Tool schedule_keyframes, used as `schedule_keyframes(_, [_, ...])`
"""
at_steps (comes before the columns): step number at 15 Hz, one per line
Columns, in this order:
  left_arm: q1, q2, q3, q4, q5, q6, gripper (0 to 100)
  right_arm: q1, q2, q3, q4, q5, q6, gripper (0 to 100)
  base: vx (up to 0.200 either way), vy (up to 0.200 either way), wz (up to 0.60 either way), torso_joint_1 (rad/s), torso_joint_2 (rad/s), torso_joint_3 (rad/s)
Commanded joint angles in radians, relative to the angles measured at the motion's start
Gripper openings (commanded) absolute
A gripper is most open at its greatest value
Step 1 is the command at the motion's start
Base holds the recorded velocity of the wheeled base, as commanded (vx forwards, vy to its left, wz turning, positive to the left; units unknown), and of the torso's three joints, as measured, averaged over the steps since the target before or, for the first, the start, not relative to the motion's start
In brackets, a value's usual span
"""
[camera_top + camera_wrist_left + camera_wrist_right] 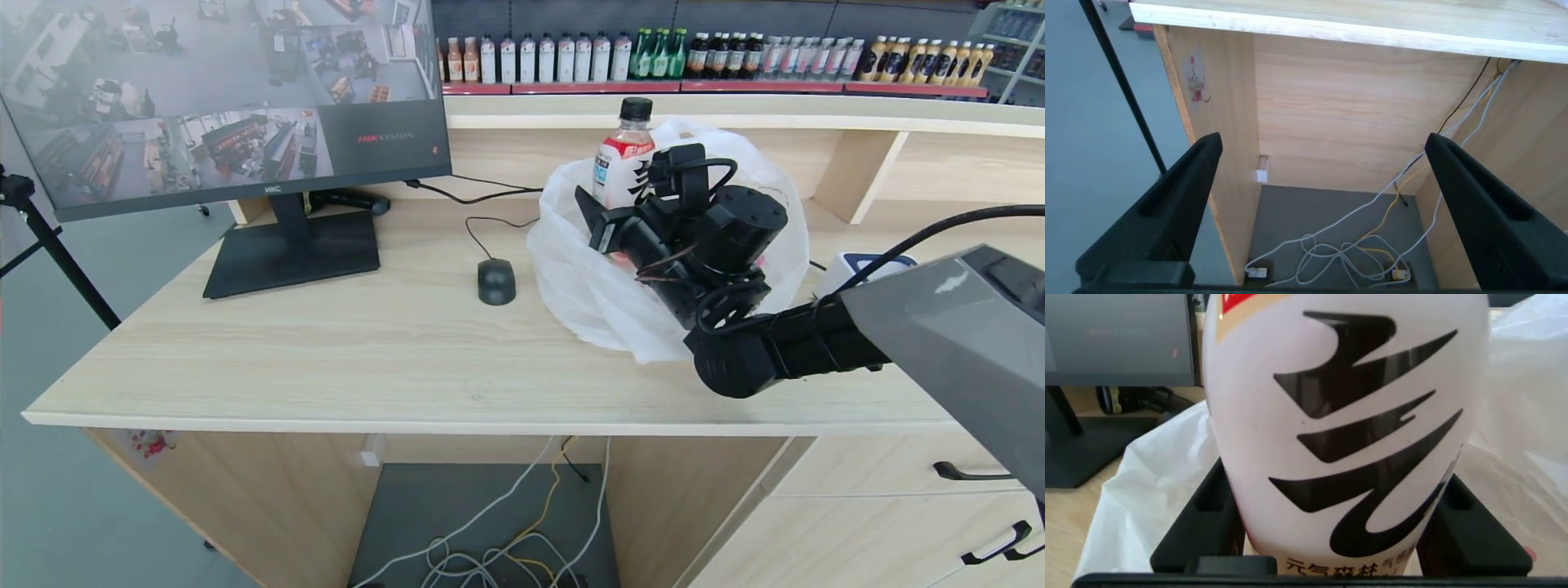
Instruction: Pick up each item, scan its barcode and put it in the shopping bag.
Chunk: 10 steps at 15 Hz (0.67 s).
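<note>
Right gripper [614,214] is clamped around the drink bottle [624,155], which I hold upright at the mouth of the white shopping bag [584,290], right of centre in the head view, presumably so it goes in standing.

Right arm [963,327] stretches in from the right, grey upper link leading into a black forearm [784,343]. It bends at the wrist [718,237] and angles up and to the left. The right gripper [612,200] has its two fingers [1200,514] clamped on either side of an upright bottle [624,159]. Left gripper [1319,212] sits low, fingers [1167,212] spread wide apart with nothing between them.
</note>
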Motion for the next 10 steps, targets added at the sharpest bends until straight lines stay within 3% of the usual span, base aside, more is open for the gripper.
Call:
schedule_keyframes(1, [0.000, 0.000, 0.000, 0.000, 0.000, 0.000, 100, -0.001, 0.021, -0.003, 0.000, 0.000, 0.000, 0, 0.000, 0.000, 0.00, 0.000, 0.00, 0.000])
schedule_keyframes(10, [0.000, 0.000, 0.000, 0.000, 0.000, 0.000, 100, -0.011, 0.052, 0.002, -0.001, 0.001, 0.003, 0, 0.000, 0.000, 0.00, 0.000, 0.00, 0.000])
